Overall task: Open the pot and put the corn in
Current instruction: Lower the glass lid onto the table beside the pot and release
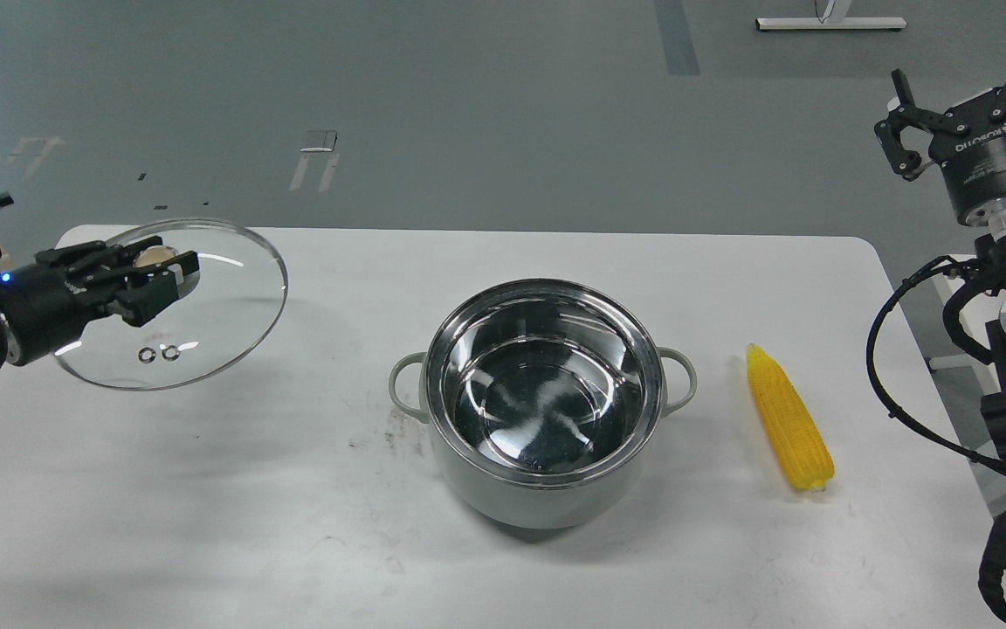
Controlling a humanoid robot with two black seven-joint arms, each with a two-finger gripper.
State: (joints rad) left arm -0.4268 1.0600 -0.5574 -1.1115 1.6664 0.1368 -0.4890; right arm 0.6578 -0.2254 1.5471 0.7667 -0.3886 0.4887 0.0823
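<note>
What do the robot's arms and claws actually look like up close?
Both are black. The right gripper has two jointed fingers on a round body with white lettering, a silver ring beneath, and looping black cables. The left gripper is a dark barrel with a small blue light.

Pot point(545, 411): round, pale grey-green outside, shiny steel inside, steel rim, one small loop handle each side. Upright on the white table, uncovered, nothing inside. Sits well to the right of the left gripper's fingers point(154, 279).

Corn point(788, 417): one bright yellow cob, kernel-textured, lying flat just right of the pot, not touching it, pointed tip away. Well below the right gripper's fingers point(903, 131), apart from them.
</note>
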